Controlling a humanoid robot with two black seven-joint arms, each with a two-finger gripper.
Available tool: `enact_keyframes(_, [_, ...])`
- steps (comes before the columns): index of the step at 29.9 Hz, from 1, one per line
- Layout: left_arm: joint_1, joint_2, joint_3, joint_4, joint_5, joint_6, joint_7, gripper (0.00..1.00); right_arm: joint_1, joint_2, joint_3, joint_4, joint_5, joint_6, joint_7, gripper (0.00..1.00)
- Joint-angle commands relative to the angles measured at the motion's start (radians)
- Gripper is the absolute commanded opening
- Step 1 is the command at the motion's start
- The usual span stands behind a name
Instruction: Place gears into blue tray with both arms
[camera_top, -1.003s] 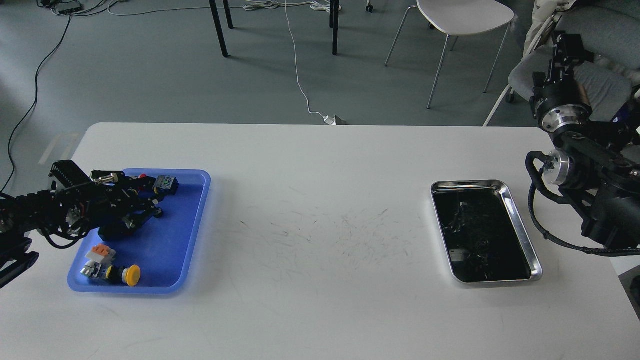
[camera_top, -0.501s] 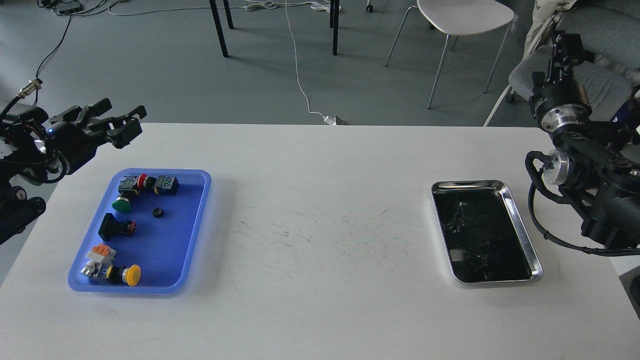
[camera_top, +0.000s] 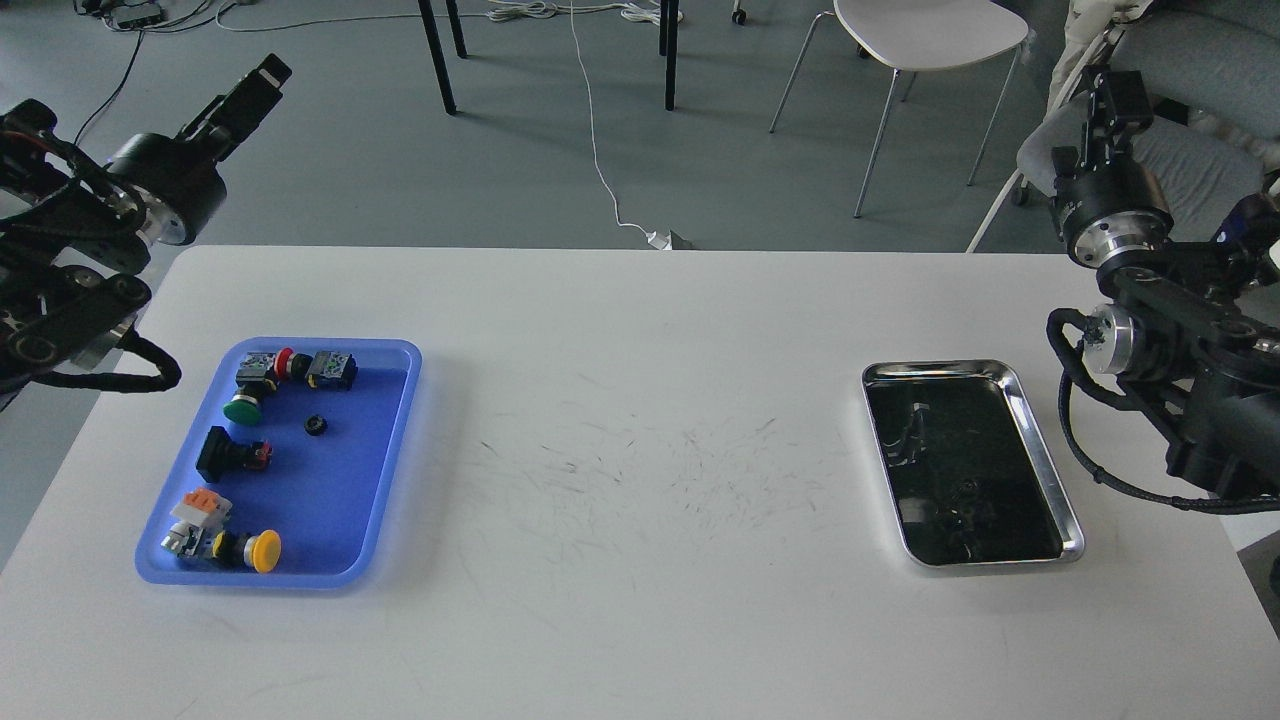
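Observation:
The blue tray (camera_top: 345, 500) lies on the white table at the left. One small black gear (camera_top: 316, 424) rests in its upper middle, apart from the push-buttons around it. My left gripper (camera_top: 258, 86) is raised above the floor beyond the table's far left corner. It points up and to the right, well clear of the tray, and is seen edge-on, so its fingers cannot be told apart. My right gripper (camera_top: 1113, 98) stands high at the far right, pointing up, too dark to read. Nothing shows in either gripper.
A steel tray (camera_top: 1045, 450) with a dark inside lies at the right; small dark shapes in it are unclear. Green (camera_top: 243, 407), red (camera_top: 285, 362), black (camera_top: 222, 455), orange (camera_top: 200, 508) and yellow (camera_top: 264, 550) push-buttons lie in the blue tray. A white chair (camera_top: 925, 35) stands beyond the table.
My left arm has lifted out of the blue tray and swung up and back to the far left, uncovering a gear and buttons there. The right arm barely shifted.

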Motion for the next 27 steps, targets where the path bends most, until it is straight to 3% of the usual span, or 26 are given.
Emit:
enact_keyframes(1, [-0.027, -0.036, -0.015, 0.003, -0.117, -0.052, 0.000, 0.96, -0.001, -0.032, -0.005, 0.037, -0.002, 0.000, 0.000, 0.96])
enact_keyframes(10, [-0.063, -0.152, -0.046, 0.003, -0.198, -0.130, 0.000, 0.96, 0.001, -0.098, -0.035, 0.118, -0.042, 0.003, 0.000, 0.96])
enact_keyframes(14, [-0.058, -0.227, -0.109, -0.011, -0.227, -0.245, 0.000, 0.97, -0.001, -0.168, -0.045, 0.210, -0.043, 0.011, 0.000, 0.96])
enact_keyframes(18, [-0.050, -0.290, -0.162, 0.000, -0.295, -0.279, 0.000, 0.97, -0.007, -0.214, -0.042, 0.253, -0.042, 0.009, 0.000, 0.96])
enact_keyframes(22, [-0.040, -0.337, -0.179, 0.003, -0.355, -0.282, 0.090, 0.97, -0.015, -0.228, -0.042, 0.280, -0.043, 0.002, 0.000, 0.96])
enact_keyframes(27, [0.008, -0.343, -0.213, -0.006, -0.387, -0.299, 0.085, 0.96, -0.019, -0.228, -0.028, 0.280, -0.042, -0.003, 0.000, 0.96])
